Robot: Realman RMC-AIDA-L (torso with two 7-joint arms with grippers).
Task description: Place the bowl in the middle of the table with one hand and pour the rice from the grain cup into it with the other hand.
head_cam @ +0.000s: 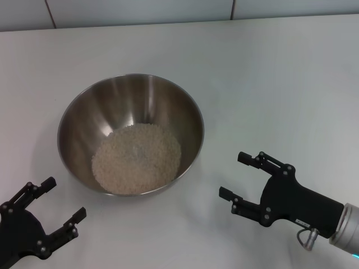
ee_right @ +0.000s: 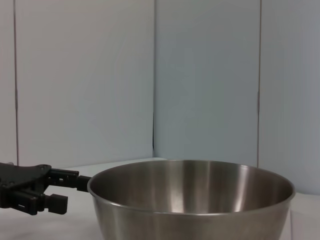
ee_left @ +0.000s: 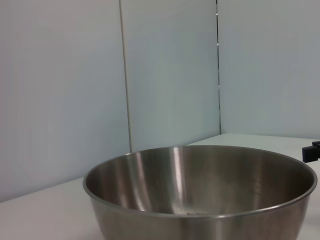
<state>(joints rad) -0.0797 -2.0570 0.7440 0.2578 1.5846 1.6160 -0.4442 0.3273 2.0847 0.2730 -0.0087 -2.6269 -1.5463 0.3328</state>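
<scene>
1 bowl (head_cam: 130,134) of rice (head_cam: 136,157) sits on the bench (head_cam: 280,78). It lies between 2 grippers, left (head_cam: 63,197) and right (head_cam: 235,175), both with fingers spread and empty.

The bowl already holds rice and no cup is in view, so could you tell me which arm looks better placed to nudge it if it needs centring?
Probably the left. The bowl sits left of the table's middle, and the open left gripper lies nearer its rim than the open right gripper.
</scene>
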